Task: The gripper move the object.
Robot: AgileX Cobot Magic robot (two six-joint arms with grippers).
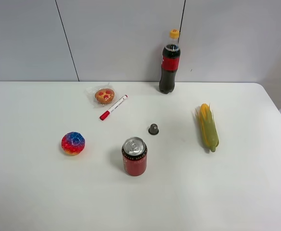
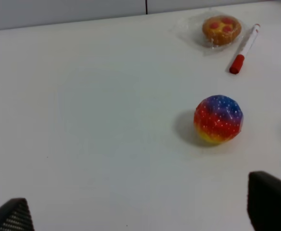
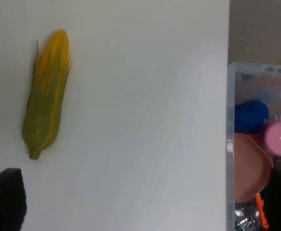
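Observation:
The object, a tiny dark grey-brown capsule-like cup (image 1: 153, 129), stands on the white table (image 1: 236, 192) near the middle, just behind the red soda can (image 1: 134, 157). It does not show in either wrist view. No arm or gripper shows in the exterior high view. In the left wrist view my left gripper (image 2: 140, 214) is open and empty, its black fingertips (image 2: 270, 202) wide apart, over bare table short of the rainbow ball (image 2: 218, 119). In the right wrist view my right gripper (image 3: 145, 202) is open and empty, near the corn cob (image 3: 46, 94) and the table's edge.
A cola bottle (image 1: 169, 62) stands at the back. A wrapped pastry (image 1: 104, 96) and a red marker pen (image 1: 113, 107) lie back left. The rainbow ball (image 1: 73, 143) is at the left, the corn cob (image 1: 208, 127) at the right. A clear bin (image 3: 261, 144) of toys sits beyond the right edge.

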